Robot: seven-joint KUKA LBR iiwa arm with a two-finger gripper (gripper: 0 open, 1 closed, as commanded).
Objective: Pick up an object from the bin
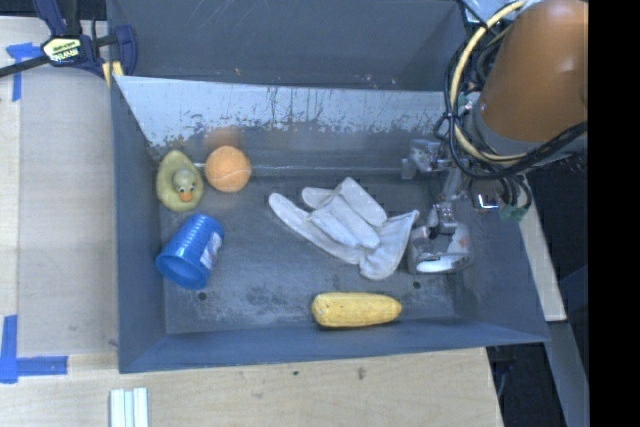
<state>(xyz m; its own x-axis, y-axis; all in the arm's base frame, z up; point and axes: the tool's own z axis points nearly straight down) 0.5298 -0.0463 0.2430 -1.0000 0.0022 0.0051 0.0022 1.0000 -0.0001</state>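
Note:
My gripper (440,250) hangs low at the right side of the bin, close to the floor. Just to its left lies a white glove (340,218), crumpled across the middle of the bin, with its right end beside the gripper. A yellow corn cob (356,309) lies along the front wall, down and left of the gripper.
At the left side of the bin lie a blue cup (190,251) on its side, a yellow rubber duck (180,181) and an orange ball (228,168). The arm with its orange cover and cables stands over the bin's right rim.

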